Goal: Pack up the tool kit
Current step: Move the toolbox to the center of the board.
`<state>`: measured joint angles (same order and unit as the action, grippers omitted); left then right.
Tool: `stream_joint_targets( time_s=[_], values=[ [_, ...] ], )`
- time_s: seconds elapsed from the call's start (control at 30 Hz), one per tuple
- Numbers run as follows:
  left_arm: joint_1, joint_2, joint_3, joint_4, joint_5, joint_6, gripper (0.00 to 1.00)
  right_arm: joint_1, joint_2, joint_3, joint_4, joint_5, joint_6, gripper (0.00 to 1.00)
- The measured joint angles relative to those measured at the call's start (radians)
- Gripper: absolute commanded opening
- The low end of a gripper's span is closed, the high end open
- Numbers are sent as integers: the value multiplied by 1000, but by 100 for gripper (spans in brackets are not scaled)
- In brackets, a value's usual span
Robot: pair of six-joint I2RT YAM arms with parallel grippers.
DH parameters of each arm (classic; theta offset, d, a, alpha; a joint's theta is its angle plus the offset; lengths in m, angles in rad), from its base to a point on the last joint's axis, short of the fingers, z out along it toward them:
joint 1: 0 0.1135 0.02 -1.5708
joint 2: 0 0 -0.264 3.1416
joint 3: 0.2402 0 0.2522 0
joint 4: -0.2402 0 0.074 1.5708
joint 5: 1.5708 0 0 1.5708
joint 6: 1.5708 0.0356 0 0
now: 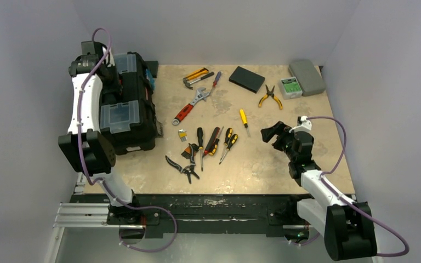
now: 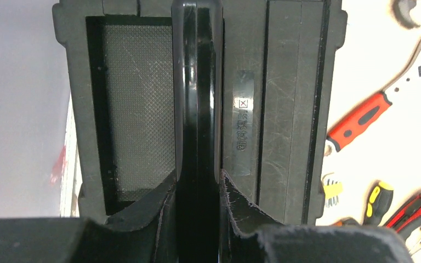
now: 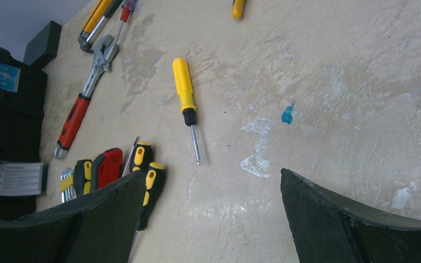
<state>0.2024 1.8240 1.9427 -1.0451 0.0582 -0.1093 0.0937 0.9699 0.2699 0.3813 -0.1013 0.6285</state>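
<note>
The tool kit (image 1: 134,104), a large black toolbox with two clear-lidded compartments, stands closed at the table's left edge. My left gripper (image 1: 111,75) is over its top, shut on the glossy black handle (image 2: 197,109), which runs between the two fingers (image 2: 142,216). Loose hand tools lie mid-table: a red-handled adjustable wrench (image 1: 189,107), a yellow screwdriver (image 1: 244,119) and a cluster of black-and-yellow screwdrivers (image 1: 219,142). My right gripper (image 1: 271,133) hovers open right of that cluster, nothing between its fingers (image 3: 115,213). Ahead of it lies the yellow screwdriver (image 3: 185,93).
A flat black box (image 1: 246,79), yellow-handled pliers (image 1: 270,97), a small green-labelled case (image 1: 290,86) and a grey rounded case (image 1: 307,76) sit at the back right. More tools (image 1: 197,76) lie at the back centre, pliers (image 1: 183,164) near the front. Walls close in on both sides.
</note>
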Motion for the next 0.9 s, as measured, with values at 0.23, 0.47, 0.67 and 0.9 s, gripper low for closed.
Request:
stream_joint_targets(
  time_s=[0.23,0.47,0.67,0.9],
  values=[
    [-65,-202,-221,-10,-65,-1,0,5,32,1,-3,-14,0,91],
    [-93,-439,-455,5,-41,1,0,39,64,16,-10,-22,-3,91],
    [-134,-477,-502,34,26,17,0,62,71,29,-16,-21,-16,91],
    [-220,-428,-478,70,65,15,0,151,92,87,-79,70,-48,92]
  ],
)
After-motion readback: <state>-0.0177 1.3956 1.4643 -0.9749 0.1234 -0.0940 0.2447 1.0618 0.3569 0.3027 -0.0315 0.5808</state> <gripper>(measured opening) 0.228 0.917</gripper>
